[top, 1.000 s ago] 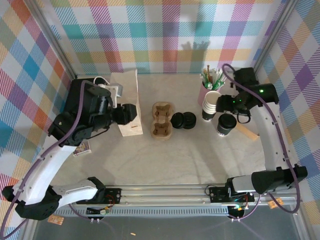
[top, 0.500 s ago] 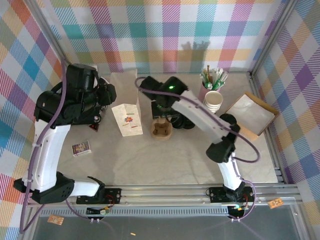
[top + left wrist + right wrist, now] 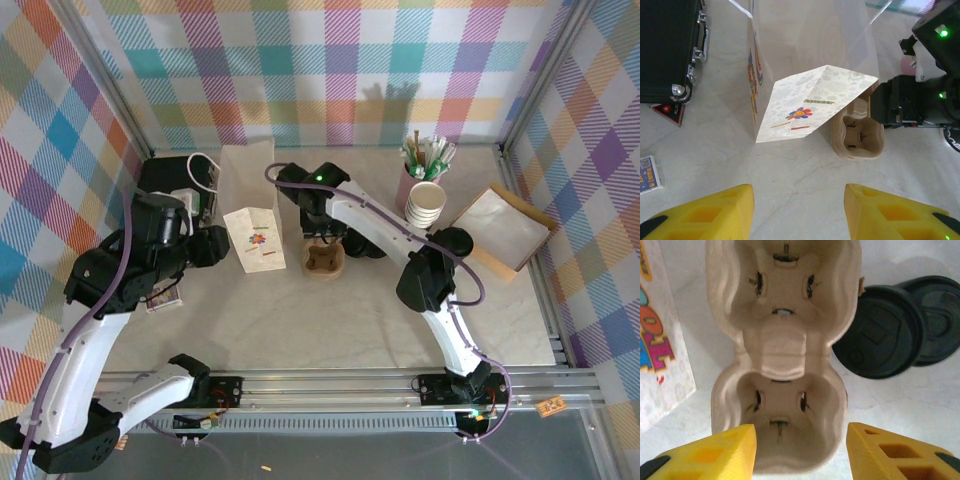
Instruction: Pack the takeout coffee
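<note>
Your table (image 3: 330,330) is pale marble, boxed in by plaid walls; at the far left a black case (image 3: 185,175) sits near the wall, with a small card (image 3: 163,298) closer to you; your left gripper (image 3: 797,192) hovers over bare table, its yellow fingers released and apart with nothing between them, facing the white paper bag (image 3: 257,240) with the flower print; just right of the bag lies the pulp cup carrier (image 3: 782,355); your right gripper (image 3: 801,432) hangs directly above it, fingers straddling one end cell, and they do not pinch it; two loose black lids (image 3: 880,332) lie just beside the carrier; further right the takeout coffee (image 3: 456,240) stands against the right arm's elbow, partly hidden, just in front of the stack of white cups (image 3: 427,203); a cardboard tray (image 3: 500,230) lies at the far right.
</note>
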Motion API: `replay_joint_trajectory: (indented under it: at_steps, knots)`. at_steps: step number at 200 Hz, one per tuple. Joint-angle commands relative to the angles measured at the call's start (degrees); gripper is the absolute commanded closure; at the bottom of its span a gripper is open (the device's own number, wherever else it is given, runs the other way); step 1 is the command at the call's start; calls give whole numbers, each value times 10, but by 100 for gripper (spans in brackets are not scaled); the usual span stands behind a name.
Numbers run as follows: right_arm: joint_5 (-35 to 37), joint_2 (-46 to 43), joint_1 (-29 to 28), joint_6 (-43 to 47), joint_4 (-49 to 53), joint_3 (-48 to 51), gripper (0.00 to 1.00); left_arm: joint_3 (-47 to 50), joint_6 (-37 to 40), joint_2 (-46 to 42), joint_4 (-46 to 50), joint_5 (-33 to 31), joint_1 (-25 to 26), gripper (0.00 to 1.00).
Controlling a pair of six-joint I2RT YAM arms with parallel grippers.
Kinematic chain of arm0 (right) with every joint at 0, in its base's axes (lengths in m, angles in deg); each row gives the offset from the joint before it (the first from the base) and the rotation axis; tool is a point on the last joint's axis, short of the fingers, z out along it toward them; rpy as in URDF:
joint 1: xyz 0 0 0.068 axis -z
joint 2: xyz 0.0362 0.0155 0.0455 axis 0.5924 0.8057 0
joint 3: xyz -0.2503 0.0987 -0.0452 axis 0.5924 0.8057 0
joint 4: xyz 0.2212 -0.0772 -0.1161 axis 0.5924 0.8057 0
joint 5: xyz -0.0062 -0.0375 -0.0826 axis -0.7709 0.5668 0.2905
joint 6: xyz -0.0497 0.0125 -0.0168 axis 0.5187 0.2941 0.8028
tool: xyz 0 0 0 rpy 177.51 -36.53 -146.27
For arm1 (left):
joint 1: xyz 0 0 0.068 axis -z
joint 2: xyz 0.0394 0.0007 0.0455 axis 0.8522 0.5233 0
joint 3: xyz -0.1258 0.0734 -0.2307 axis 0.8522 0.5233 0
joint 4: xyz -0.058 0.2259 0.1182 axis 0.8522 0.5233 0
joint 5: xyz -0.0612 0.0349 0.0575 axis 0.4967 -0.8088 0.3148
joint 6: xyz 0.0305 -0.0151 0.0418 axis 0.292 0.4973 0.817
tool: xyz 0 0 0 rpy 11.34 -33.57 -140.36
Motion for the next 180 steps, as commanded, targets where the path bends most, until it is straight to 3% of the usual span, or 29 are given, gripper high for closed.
replay_joint_trajectory:
  at_steps: [1, 180]
  knots:
    - [-40, 15, 11, 10, -34, 6, 49, 8, 14, -21, -22, -21, -3, 49]
    - [-65, 82, 26, 15, -47, 7, 54, 12, 23, -28, -10, -24, -2, 48]
